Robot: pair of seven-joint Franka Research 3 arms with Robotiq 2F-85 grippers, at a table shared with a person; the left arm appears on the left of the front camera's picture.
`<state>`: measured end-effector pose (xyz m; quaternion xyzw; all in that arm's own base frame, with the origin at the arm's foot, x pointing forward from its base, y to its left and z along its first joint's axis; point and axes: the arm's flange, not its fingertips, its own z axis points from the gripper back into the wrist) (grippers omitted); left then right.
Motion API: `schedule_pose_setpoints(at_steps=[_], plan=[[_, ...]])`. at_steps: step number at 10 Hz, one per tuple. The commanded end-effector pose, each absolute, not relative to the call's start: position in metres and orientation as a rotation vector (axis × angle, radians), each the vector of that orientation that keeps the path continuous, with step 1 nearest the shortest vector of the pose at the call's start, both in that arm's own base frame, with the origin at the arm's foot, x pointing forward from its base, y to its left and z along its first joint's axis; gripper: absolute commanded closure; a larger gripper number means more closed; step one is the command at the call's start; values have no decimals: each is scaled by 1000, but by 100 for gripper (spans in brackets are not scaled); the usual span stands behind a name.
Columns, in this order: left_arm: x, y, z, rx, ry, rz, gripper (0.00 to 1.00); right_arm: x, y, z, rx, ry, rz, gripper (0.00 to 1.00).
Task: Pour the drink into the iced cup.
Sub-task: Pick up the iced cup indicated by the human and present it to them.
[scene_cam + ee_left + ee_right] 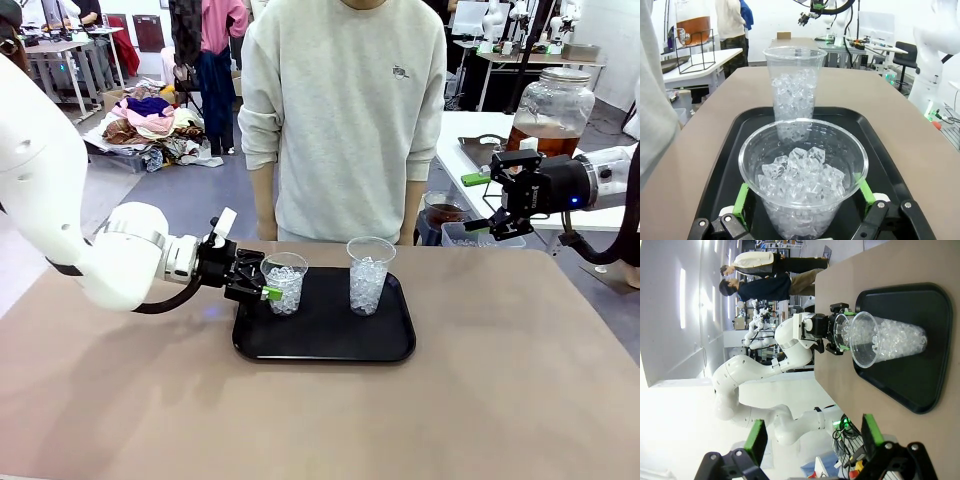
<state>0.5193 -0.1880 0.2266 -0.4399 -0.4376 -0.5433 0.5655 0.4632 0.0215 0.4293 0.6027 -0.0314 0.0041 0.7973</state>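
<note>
Leftward, short cup [285,285] near tray [330,352] edge.

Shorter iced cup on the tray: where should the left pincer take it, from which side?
I'd take the shorter cup by its side wall near mid-height, coming level from the robot's left. It stands upright, tapers downward, and the taller cup stands on its other side. The open left pincer flanks it.

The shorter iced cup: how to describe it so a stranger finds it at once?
On the brown table lies a black tray holding two clear cups of ice. The shorter cup stands on the robot's left, inside the open left claw. Its neighbour is taller and stands free.
</note>
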Motion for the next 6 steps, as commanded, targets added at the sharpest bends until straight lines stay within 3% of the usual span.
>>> schedule_pose_setpoints(at_steps=[1,6], plan=[[525,-200,227,-1024,-1039,-1232,0,463,22,430,1297,-68,10,0],[527,-212,223,-1022,-1021,-1191,0,463,22,430,1297,-68,10,0]])
